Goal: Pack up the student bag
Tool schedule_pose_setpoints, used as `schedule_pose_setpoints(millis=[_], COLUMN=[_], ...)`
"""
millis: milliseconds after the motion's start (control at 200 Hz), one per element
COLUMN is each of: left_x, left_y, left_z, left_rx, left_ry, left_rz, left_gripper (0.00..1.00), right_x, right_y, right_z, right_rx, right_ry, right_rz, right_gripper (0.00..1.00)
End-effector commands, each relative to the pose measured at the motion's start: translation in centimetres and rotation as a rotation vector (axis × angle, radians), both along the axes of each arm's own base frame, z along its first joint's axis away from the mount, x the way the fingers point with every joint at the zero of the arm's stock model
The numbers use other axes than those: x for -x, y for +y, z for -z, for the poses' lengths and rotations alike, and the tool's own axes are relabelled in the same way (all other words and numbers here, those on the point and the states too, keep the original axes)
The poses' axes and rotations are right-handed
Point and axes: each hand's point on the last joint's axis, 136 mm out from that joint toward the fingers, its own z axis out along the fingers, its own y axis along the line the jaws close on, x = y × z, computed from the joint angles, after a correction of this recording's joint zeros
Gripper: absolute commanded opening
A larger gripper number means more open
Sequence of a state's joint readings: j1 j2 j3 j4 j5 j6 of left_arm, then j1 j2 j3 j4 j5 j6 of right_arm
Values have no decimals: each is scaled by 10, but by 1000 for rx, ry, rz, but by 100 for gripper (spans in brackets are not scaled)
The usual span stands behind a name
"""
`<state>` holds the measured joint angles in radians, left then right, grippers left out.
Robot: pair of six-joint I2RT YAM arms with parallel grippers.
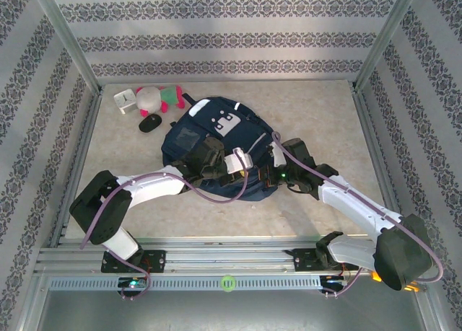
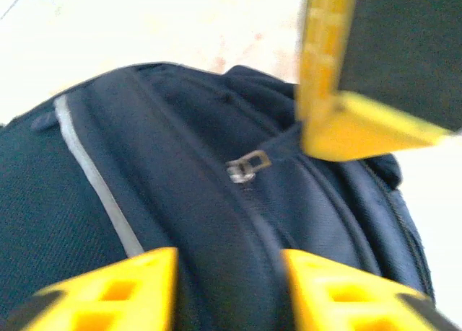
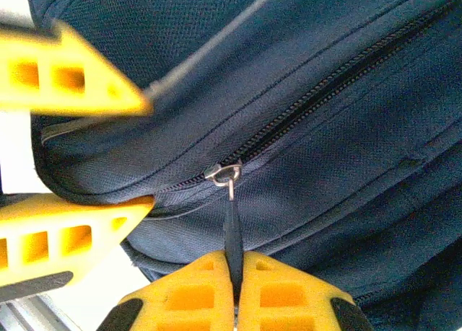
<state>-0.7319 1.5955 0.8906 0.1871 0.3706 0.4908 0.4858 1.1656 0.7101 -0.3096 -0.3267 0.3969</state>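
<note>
Backpack position: the student bag point(image 1: 209, 140) lies flat near the middle of the table point(image 1: 317, 115), front patches up, with both arms reaching over its near edge.

Right gripper point(image 3: 234, 273): jaws fully together, pinching the dark zip pull point(image 3: 231, 223), which hangs from the metal slider point(image 3: 224, 174) at the end of an opened stretch of zip.

Left gripper point(image 2: 229, 288): jaws partly open, closing on a raised ridge of bag fabric beside a pale reflective stripe point(image 2: 94, 179). Its fingers point(image 3: 68, 78) stand just left of the slider, close to the right gripper.

Surrounding items: a plush toy point(image 1: 160, 98), a small white object point(image 1: 125, 100) and a black mouse point(image 1: 150, 123) lie at the far left, the mouse just beside the bag. A purple cable point(image 1: 216, 197) loops across the bag's near edge.
</note>
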Motion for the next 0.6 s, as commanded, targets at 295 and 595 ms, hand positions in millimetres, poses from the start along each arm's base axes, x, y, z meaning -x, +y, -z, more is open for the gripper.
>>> schedule_pose_setpoints(millis=[295,595], left_x=[32,37], left_y=[1,0], left_z=[-30,-44], left_rx=[177,220], left_ry=[56,61], left_rz=[137,163], left_gripper=[0,0], right_x=[-6,-15], right_y=[2,13], right_z=[9,5], right_rx=[31,19], right_ry=[8,-8], right_rz=[-31,-79], right_gripper=[8,28])
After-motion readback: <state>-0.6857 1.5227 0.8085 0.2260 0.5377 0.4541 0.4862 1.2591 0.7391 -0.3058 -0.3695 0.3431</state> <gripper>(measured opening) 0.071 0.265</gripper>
